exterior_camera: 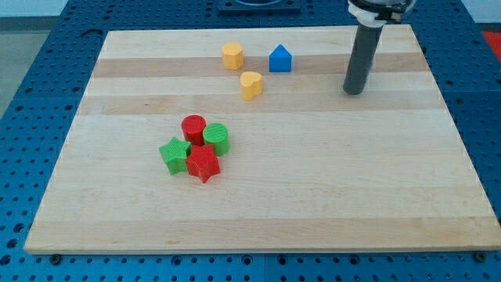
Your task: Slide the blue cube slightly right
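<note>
The blue cube does not show anywhere in the camera view; it may be hidden behind the rod. My tip [355, 91] rests on the wooden board [313, 188] at the view's upper right. A blue house-shaped block [280, 59] lies about a hand's width to the tip's left, near the top. Nothing visible touches the tip.
A yellow hexagon block [232, 56] and a yellow heart block [250, 84] lie left of the blue house-shaped block. A tight cluster sits left of centre: red cylinder [193, 128], green cylinder [216, 138], green star [174, 153], red star [203, 164].
</note>
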You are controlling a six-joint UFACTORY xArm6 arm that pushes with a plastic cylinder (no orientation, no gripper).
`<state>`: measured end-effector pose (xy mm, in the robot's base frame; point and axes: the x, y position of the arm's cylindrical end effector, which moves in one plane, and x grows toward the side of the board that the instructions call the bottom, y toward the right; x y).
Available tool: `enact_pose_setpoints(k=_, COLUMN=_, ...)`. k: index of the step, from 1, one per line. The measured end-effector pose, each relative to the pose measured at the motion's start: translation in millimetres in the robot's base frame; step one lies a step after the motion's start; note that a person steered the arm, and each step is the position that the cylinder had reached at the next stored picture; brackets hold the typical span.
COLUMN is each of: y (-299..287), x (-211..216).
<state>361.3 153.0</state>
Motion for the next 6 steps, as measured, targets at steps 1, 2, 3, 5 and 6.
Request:
enact_pose_setpoints(k=1, y=-32.6, x=-0.1)
enact_pose_setpoints(k=2, y=-72.0, x=-5.6)
enact_pose_setpoints(k=3, y=-82.2, x=-20.4)
enact_pose_setpoints(k=5, y=3.5, x=-21.5)
enact_pose_setpoints(k=6, y=30.6, x=-21.5)
